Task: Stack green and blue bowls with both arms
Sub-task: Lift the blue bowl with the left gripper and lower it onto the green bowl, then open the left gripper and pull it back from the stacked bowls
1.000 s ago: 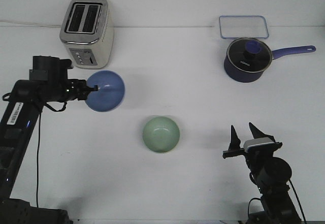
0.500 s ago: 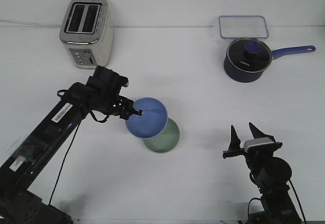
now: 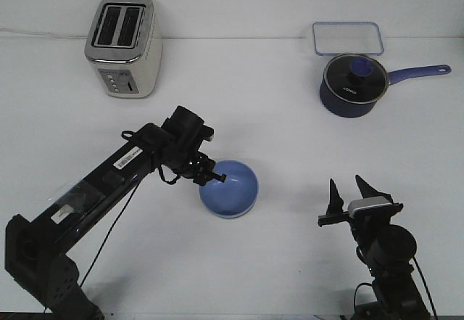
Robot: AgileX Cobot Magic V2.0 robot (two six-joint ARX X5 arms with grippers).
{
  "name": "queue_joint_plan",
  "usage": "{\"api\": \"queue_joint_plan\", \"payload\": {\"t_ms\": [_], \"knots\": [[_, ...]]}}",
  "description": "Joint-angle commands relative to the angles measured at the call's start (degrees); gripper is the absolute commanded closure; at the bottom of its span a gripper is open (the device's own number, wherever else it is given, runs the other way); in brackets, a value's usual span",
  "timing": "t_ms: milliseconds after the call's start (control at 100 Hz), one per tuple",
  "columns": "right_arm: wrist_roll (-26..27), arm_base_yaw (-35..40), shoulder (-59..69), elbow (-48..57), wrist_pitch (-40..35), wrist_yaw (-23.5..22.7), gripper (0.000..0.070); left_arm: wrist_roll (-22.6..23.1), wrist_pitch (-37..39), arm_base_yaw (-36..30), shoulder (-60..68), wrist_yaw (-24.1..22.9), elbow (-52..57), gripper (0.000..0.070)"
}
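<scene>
The blue bowl (image 3: 230, 189) sits at the table's centre, where the green bowl stood a moment ago. The green bowl is hidden beneath it. My left gripper (image 3: 217, 179) reaches in from the left and is shut on the blue bowl's left rim. My right gripper (image 3: 347, 192) is open and empty near the front right of the table, well to the right of the bowls, with its fingers pointing up.
A silver toaster (image 3: 123, 35) stands at the back left. A dark navy saucepan (image 3: 352, 85) with a glass lid and long handle stands at the back right, with a clear rectangular container (image 3: 347, 38) behind it.
My left arm carried the blue bowl from the left to the centre and lowered it over the green bowl, which is now covered. The right arm has not moved.
</scene>
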Motion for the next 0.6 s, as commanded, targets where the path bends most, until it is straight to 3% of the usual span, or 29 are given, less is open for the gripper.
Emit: {"api": "queue_joint_plan", "payload": {"t_ms": [0, 140, 300, 370, 590], "knots": [[0.2, 0.1, 0.0, 0.4, 0.7, 0.0, 0.0284, 0.5, 0.5, -0.4, 1.1, 0.3, 0.8, 0.0685], [0.2, 0.1, 0.0, 0.4, 0.7, 0.0, 0.0284, 0.5, 1.0, -0.6, 1.1, 0.3, 0.8, 0.0660], [0.2, 0.1, 0.0, 0.4, 0.7, 0.0, 0.0284, 0.5, 1.0, -0.6, 1.1, 0.3, 0.8, 0.0381], [0.2, 0.1, 0.0, 0.4, 0.7, 0.0, 0.0284, 0.5, 1.0, -0.6, 1.1, 0.3, 0.8, 0.0314], [0.2, 0.1, 0.0, 0.4, 0.7, 0.0, 0.0284, 1.7, 1.4, 0.3, 0.2, 0.3, 0.8, 0.0312]]}}
